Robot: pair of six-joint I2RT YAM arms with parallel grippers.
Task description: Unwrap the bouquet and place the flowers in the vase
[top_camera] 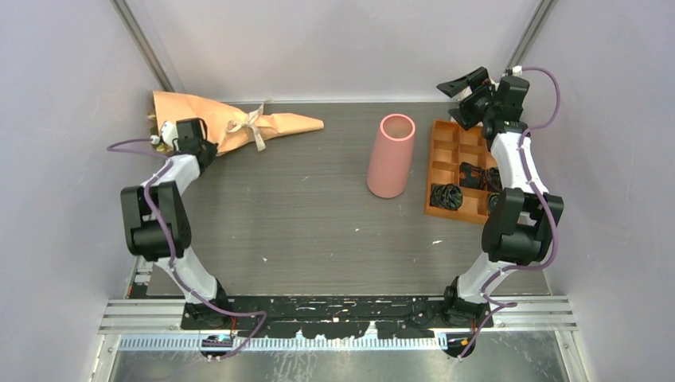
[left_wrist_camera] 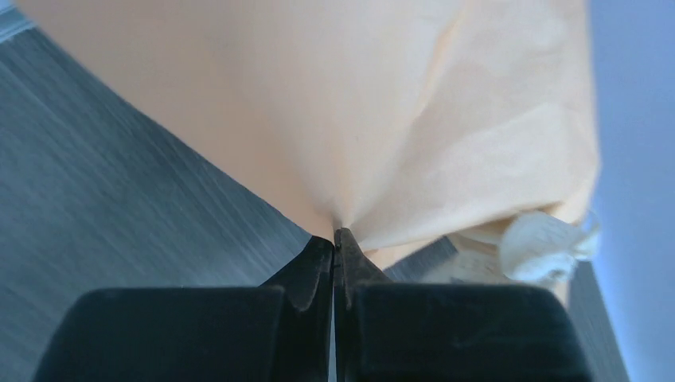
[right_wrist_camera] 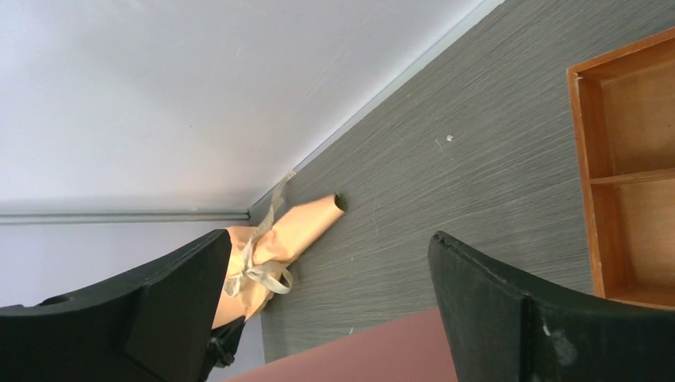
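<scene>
The bouquet (top_camera: 231, 119) lies at the table's back left, a peach paper cone tied with a beige ribbon (top_camera: 253, 126), its narrow end pointing right. My left gripper (top_camera: 177, 137) is at its wide end. In the left wrist view that gripper (left_wrist_camera: 335, 232) is shut on a pinched fold of the bouquet's paper (left_wrist_camera: 382, 127). The flowers are mostly hidden inside the wrap. The salmon-pink vase (top_camera: 392, 155) stands upright mid-table. My right gripper (top_camera: 470, 89) hangs open at the back right with nothing in it. In the right wrist view the right gripper (right_wrist_camera: 330, 239) frames the bouquet (right_wrist_camera: 298, 231) and the vase (right_wrist_camera: 382, 350).
An orange compartment tray (top_camera: 458, 135) holding dark coiled items stands right of the vase, under my right arm, and shows in the right wrist view as the tray (right_wrist_camera: 629, 159). A pale crumpled piece (left_wrist_camera: 549, 239) sits at the bouquet's mouth. Walls close in at the back and both sides.
</scene>
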